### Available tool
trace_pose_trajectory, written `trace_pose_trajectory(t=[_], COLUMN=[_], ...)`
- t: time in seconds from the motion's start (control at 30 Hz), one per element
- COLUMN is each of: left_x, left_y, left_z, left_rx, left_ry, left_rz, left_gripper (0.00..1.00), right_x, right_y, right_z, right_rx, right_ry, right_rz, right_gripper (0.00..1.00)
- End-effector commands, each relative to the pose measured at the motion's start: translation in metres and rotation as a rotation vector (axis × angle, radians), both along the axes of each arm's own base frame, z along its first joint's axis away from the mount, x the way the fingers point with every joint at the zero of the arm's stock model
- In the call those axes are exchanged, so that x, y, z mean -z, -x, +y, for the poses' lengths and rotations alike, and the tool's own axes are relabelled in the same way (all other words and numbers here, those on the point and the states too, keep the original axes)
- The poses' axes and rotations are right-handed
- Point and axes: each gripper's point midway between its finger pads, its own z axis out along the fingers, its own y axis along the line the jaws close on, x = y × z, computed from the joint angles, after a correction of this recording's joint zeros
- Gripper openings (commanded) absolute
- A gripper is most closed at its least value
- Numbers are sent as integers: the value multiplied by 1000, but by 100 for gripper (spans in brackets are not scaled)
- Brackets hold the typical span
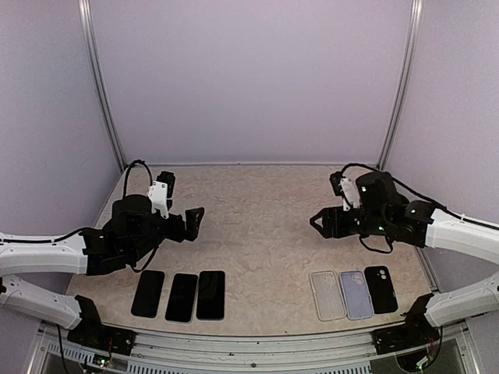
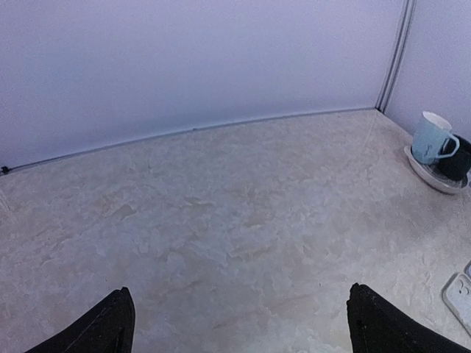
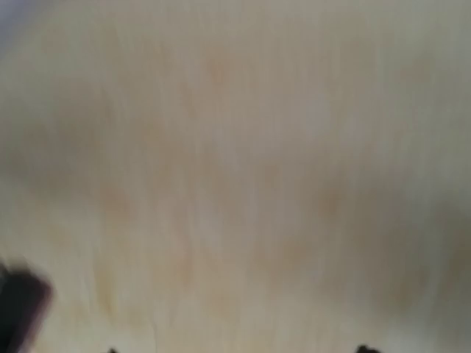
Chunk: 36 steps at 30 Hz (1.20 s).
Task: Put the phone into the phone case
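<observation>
Three black phones [image 1: 148,293] [image 1: 181,297] [image 1: 210,294] lie side by side at the near left. Three cases lie at the near right: a clear one [image 1: 327,294], a lavender one [image 1: 355,294] and a black one [image 1: 380,289]. My left gripper [image 1: 195,222] hovers open and empty behind the phones. In the left wrist view [image 2: 239,290] its fingers [image 2: 103,331] stand wide apart over bare table. My right gripper [image 1: 318,224] hovers open and empty behind the cases. The right wrist view [image 3: 235,349] is blurred and shows mostly tabletop.
In the left wrist view a pale blue mug [image 2: 434,138] stands on a small dish [image 2: 430,176] at the far right, and a case corner [image 2: 460,294] shows at the right edge. A dark blurred shape [image 3: 18,305] sits at the lower left of the right wrist view. Walls enclose the table.
</observation>
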Motion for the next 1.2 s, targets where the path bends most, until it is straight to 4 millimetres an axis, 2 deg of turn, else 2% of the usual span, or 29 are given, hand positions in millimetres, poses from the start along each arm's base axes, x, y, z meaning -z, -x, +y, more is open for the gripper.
trace_pose_trajectory(t=[0.0, 0.07, 0.13, 0.2, 0.3, 0.37, 0.47, 0.6, 0.67, 0.73, 0.8, 0.87, 1.07, 1.17], left_x=[43, 47, 50, 53, 61, 67, 75, 84, 86, 86, 85, 82, 79, 85], left_y=[13, 17, 19, 19, 18, 16, 15, 14, 13, 13, 13, 13, 13, 14], left_z=[-8, -19, -27, -31, -37, -41, -46, -47, -45, -42, -41, -41, -35, -30], left_rx=[23, 58, 81, 90, 103, 105, 116, 118, 112, 100, 98, 105, 99, 89], left_ry=[-52, -54, -72, -77, -80, -84, -98, -131, -145, -151, -150, -151, -168, -176], left_rz=[135, 149, 151, 152, 157, 166, 184, 192, 190, 183, 177, 167, 152, 167], left_gripper=[99, 99, 99, 99, 99, 99, 99, 99, 99, 99, 99, 99, 99, 99], right_x=[88, 108, 124, 135, 147, 158, 169, 178, 184, 186, 182, 174, 160, 148], right_y=[57, 79, 96, 110, 126, 134, 135, 140, 143, 143, 138, 126, 79, 45], right_z=[-28, -14, -10, -7, 10, 17, 20, 27, 24, 28, 37, 50, 80, 92], right_rx=[113, 77, 78, 77, 37, 21, 40, 37, 47, 43, 30, 26, 12, 24], right_ry=[330, 380, 431, 456, 404, 394, 425, 457, 480, 470, 455, 444, 406, 382], right_rz=[353, 437, 521, 579, 640, 678, 699, 730, 747, 752, 740, 703, 611, 539], right_gripper=[62, 63, 62, 64, 67, 61, 50, 46, 35, 19, 6, 0, 0, 0])
